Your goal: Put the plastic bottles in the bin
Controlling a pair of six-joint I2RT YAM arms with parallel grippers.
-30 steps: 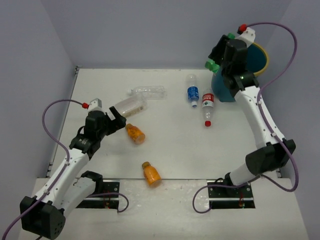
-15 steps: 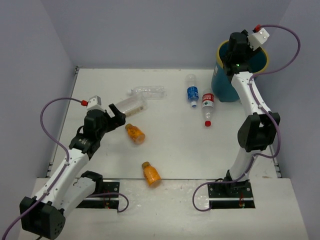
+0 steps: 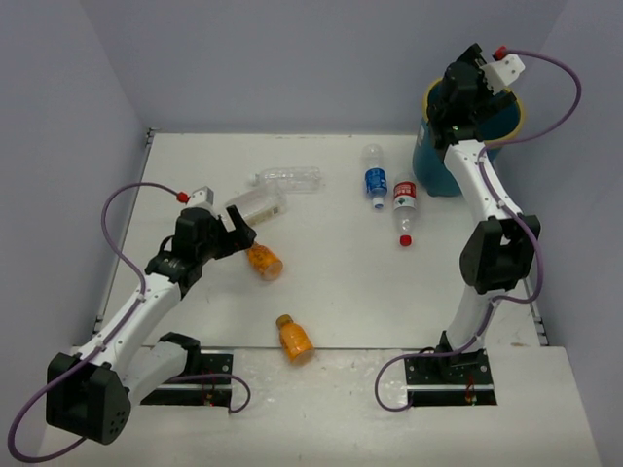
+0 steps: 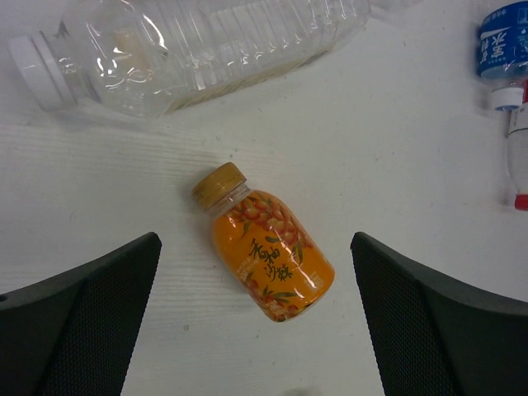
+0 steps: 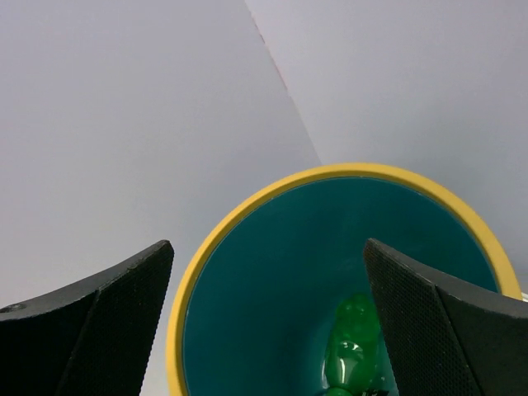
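The bin [image 3: 433, 177], teal with a yellow rim, stands at the table's far right. My right gripper [image 3: 456, 107] hangs open over its mouth, empty [image 5: 268, 247]. A green bottle [image 5: 353, 346] lies inside the bin [image 5: 247, 206]. My left gripper [image 3: 241, 232] is open just above an orange bottle [image 3: 263, 261], which lies below and ahead of the spread fingers [image 4: 268, 252], untouched. A second orange bottle [image 3: 294, 338] lies nearer the front. Two clear bottles [image 3: 289, 177] [image 3: 255, 205] lie at the back left. A blue-labelled bottle [image 3: 375, 179] and a red-capped one [image 3: 404, 207] lie near the bin.
Grey walls close in the table at the back and both sides. The nearer clear bottle [image 4: 165, 49] lies just beyond the orange one. The blue-labelled bottle [image 4: 503, 49] shows at the left wrist view's right edge.
My right arm swung over the bin and its gripper opened; the green bottle it held now lies inside the bin. My left gripper barely moved, still near the orange bottle.
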